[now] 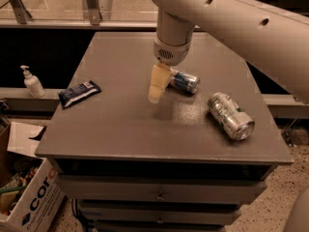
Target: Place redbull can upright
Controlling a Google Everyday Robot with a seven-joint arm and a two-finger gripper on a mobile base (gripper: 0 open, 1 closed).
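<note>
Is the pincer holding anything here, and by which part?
Nothing seems held: the pincer hangs over the table, right beside the redbull can, which lies on its side.

A single camera looks down from high in front of the table (120,129), pitched steeply forward. The grey top fills the middle of the view, and the drawers (159,187) show at 6 o'clock. It faces a rail and floor at 12 o'clock. It sits close: the arm (231,28) looms large and cropped from 1 to 3 o'clock. The gripper (154,94) hangs near the centre, just at 9 o'clock of the redbull can (184,81). A cardboard box (29,197) lies at 7 o'clock.
</note>
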